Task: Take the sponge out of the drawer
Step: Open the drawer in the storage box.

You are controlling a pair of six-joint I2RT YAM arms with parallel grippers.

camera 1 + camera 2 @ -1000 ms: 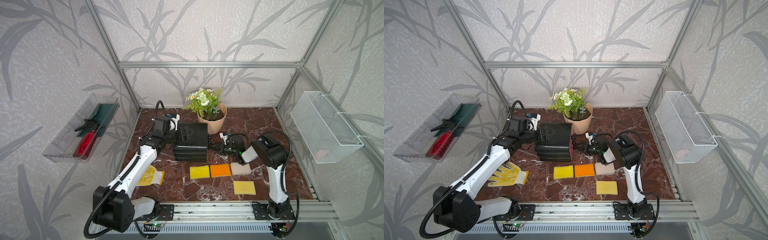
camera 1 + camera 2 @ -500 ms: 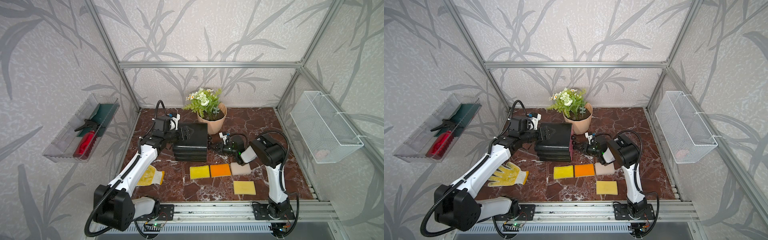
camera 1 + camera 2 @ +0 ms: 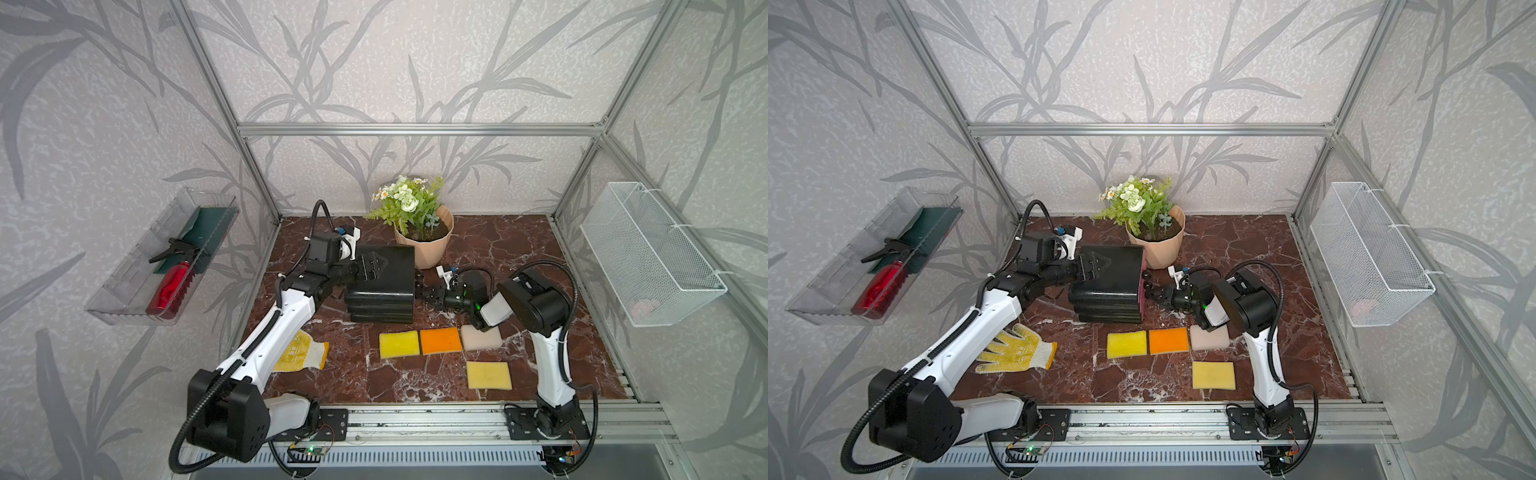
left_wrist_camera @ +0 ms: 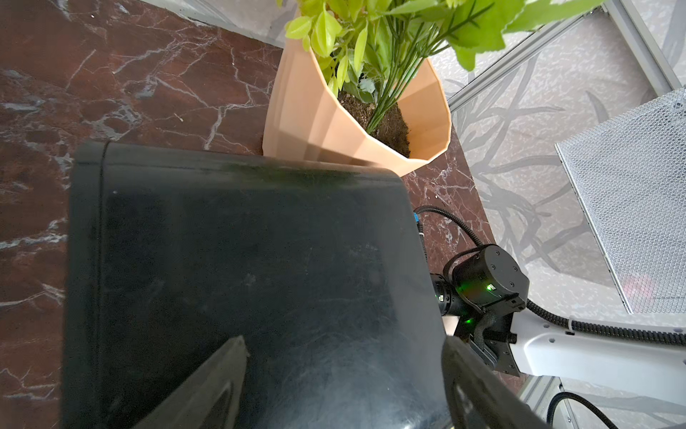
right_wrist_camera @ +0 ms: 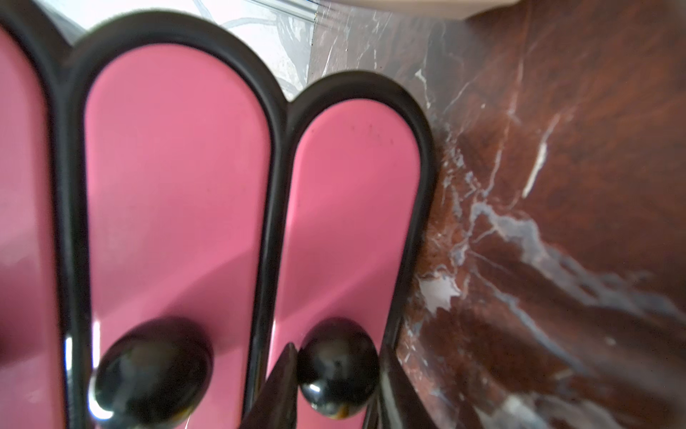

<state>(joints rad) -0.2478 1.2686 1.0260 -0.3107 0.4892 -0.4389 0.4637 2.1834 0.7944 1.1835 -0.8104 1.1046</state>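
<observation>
Brackets the black knob (image 5: 337, 367) of the bottom drawer (image 5: 356, 223) with the right gripper (image 5: 336, 356), fingertips close either side; cannot tell whether clamped. Rests the left gripper (image 4: 343, 345), jaws wide apart, atop the drawer unit (image 3: 382, 286). Shows every drawer shut, the sponge hidden from view.

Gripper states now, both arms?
Left gripper: open, jaws spread over the top of the black drawer unit.
Right gripper: jaws flank the drawer knob; grip cannot be told.

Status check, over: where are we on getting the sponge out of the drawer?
Left gripper open over drawer unit. Right gripper astride knob of lowest drawer, grip unconfirmed. Drawers shut, sponge unseen. Nothing seen blocking.
</observation>
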